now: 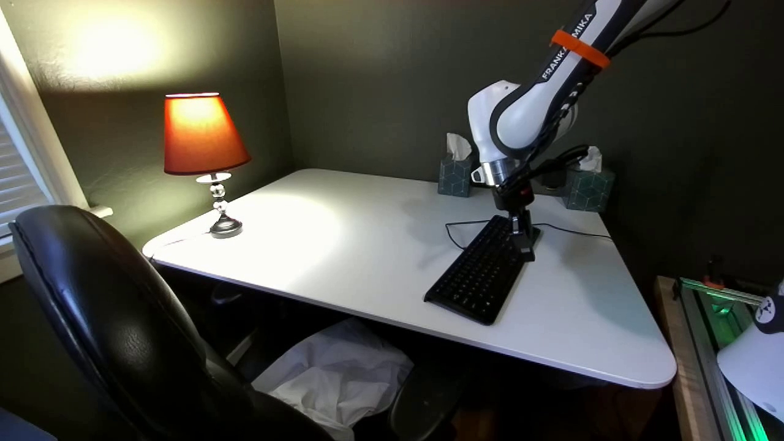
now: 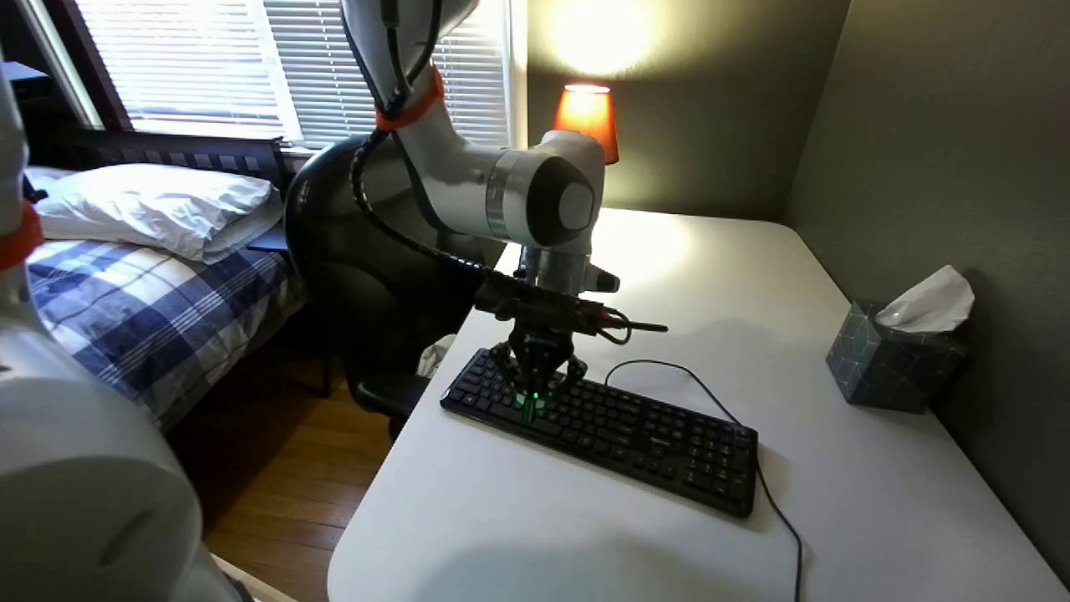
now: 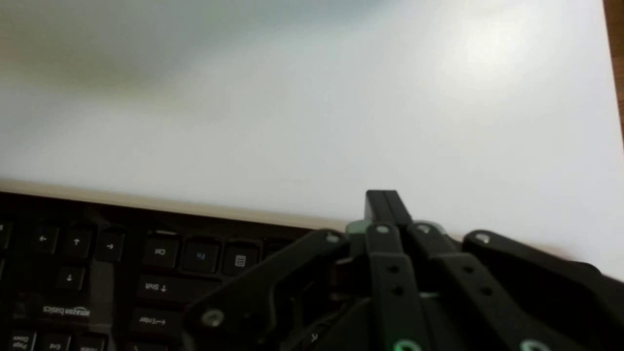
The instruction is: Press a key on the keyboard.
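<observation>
The keyboard is long, slim and black and lies flat on the white table. It shows in both exterior views (image 1: 474, 278) (image 2: 644, 435) and along the lower left of the wrist view (image 3: 178, 290). My gripper points down over the keyboard's long edge on the space-bar side, in both exterior views (image 1: 525, 252) (image 2: 529, 412). In the wrist view the gripper's fingertips (image 3: 382, 197) are pressed together with nothing between them. The gripper hides part of the keys there. The tips do not touch a key but hover above.
A thin black cable (image 2: 694, 376) runs from the keyboard across the table (image 1: 367, 245). Tissue boxes (image 1: 454, 176) (image 1: 588, 188) stand at the back. A red-shaded lamp (image 1: 202, 135) stands at the far corner. A black chair (image 1: 122, 318) stands at the table's edge.
</observation>
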`<state>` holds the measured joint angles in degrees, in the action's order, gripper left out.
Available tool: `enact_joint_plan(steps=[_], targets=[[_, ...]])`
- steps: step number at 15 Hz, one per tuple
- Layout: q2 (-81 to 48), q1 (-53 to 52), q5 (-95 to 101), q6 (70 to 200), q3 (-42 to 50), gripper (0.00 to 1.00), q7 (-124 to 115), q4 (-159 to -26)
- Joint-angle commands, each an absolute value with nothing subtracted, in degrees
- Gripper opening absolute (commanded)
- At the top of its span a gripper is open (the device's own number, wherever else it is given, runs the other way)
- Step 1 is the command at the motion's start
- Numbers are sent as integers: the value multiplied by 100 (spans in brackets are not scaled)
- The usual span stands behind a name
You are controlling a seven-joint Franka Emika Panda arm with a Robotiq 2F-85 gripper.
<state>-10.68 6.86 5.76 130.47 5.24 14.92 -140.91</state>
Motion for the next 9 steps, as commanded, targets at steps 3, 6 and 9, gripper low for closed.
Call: enact_joint_plan(steps=[3, 6, 9], targets=[[-1337, 694, 408, 13005, 385, 0, 1693, -13841], [-1416, 699, 372, 13064, 333, 0, 1808, -13764], [-1517, 690, 387, 13021, 302, 0, 1821, -13641]])
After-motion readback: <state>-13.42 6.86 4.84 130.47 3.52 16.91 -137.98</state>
